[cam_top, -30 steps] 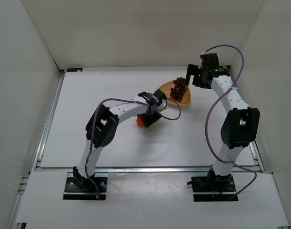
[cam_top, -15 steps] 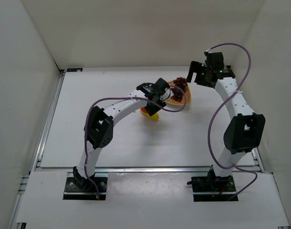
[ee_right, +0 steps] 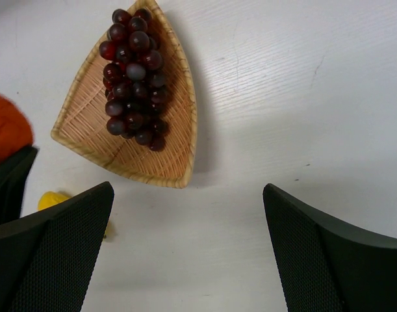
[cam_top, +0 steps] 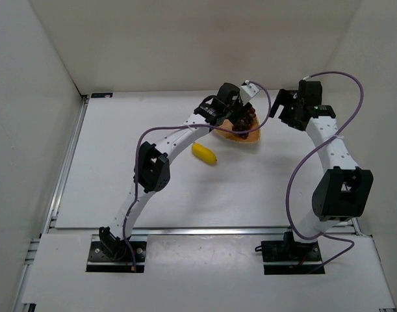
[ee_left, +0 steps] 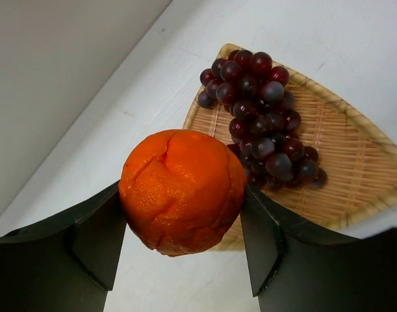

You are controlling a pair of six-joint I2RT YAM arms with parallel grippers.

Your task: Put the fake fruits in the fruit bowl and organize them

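Note:
My left gripper [ee_left: 184, 214] is shut on the round orange [ee_left: 182, 192] and holds it above the near-left edge of the tan woven bowl [ee_left: 373, 136]. The dark purple grape bunch [ee_left: 263, 123] lies in the bowl. In the top view the left gripper [cam_top: 234, 107] hangs over the bowl [cam_top: 247, 138], and the yellow banana [cam_top: 204, 153] lies on the table to the bowl's left front. My right gripper [cam_top: 282, 107] is open and empty to the right of the bowl. Its wrist view shows the bowl [ee_right: 88, 117], the grapes [ee_right: 133, 78], the orange's edge [ee_right: 6, 127] and the banana's tip [ee_right: 52, 198].
White walls close in the table on the left, back and right. A metal rail [cam_top: 68, 156] runs along the table's left edge. The left arm's purple cable [cam_top: 185, 130] loops over the table beside the banana.
My left gripper has carried the orange from the table back and right to above the bowl, uncovering the banana. My right gripper has drawn away to the right of the bowl.

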